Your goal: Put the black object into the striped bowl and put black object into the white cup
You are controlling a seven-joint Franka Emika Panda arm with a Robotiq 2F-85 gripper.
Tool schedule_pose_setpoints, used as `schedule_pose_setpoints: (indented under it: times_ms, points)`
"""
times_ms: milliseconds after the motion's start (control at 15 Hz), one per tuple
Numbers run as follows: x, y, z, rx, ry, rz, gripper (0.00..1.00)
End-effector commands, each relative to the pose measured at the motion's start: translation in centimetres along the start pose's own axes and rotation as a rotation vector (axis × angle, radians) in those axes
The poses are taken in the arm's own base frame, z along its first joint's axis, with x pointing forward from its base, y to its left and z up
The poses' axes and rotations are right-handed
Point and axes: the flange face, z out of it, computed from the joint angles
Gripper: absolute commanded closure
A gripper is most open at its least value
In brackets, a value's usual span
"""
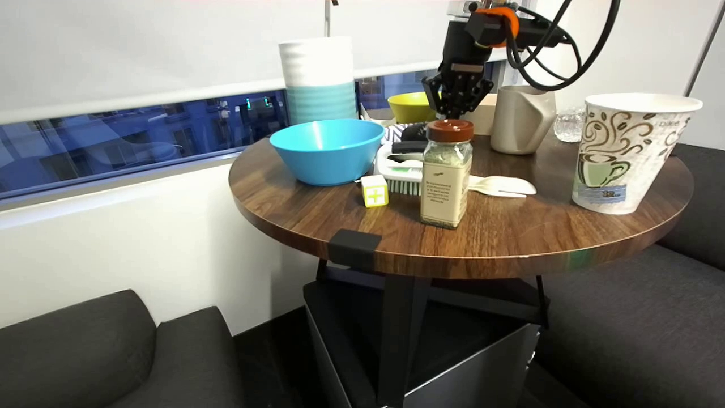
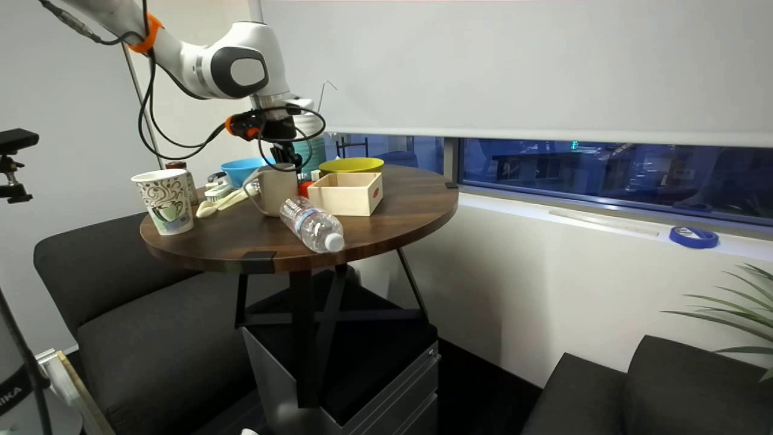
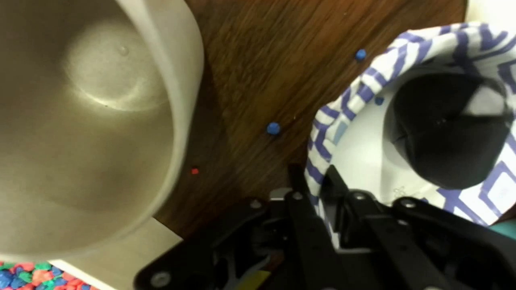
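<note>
OK so the black two-fingered gripper (image 3: 314,173) is pinched on the rim of the small round white bowl with blue stripes (image 3: 358,157), one finger inside the wall and one outside. The small, rounded, shiny black object (image 3: 447,137) is sitting inside that bowl, apart from the fingers. Can't tell whether the bowl is touching the round dark wooden table (image 1: 510,226).

Across from it in the wrist view is a beige mug with a handle (image 3: 92,173), with a couple of blue bits (image 3: 273,128) and a tiny red bit (image 3: 194,171) on the wood between. There's also a white paper cup with brown swirls (image 2: 163,199) near the table edge. Honestly can't say which of those two is the "white cup".

In an exterior view a clear plastic bottle (image 2: 312,223) lies on its side by the mug, near a pale wooden box (image 2: 341,201) and a plain yellow bowl (image 2: 351,165).

Rest of the pile: plain bright blue bowl (image 1: 328,150), little yellow-and-white cube (image 1: 374,191) near its base, white brush with pale green bristles (image 1: 403,180) partly behind a glass spice jar with a red-brown lid (image 1: 447,175), and a cream-coloured utensil (image 1: 504,185).
</note>
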Motion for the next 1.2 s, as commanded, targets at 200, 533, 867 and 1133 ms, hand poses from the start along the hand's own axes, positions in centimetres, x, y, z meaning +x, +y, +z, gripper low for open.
schedule_pose_setpoints:
  times_ms: [200,533,867,1133]
  points:
    - [1.4,1.2,-0.9,0.049,-0.004,0.057,1.0]
    - [1.7,2.7,-1.7,0.1,0.003,0.089,0.99]
    - [1.9,4.6,-3.5,0.166,0.04,0.112,0.99]
    - [1.7,5.5,-5.9,0.235,0.083,0.105,0.99]
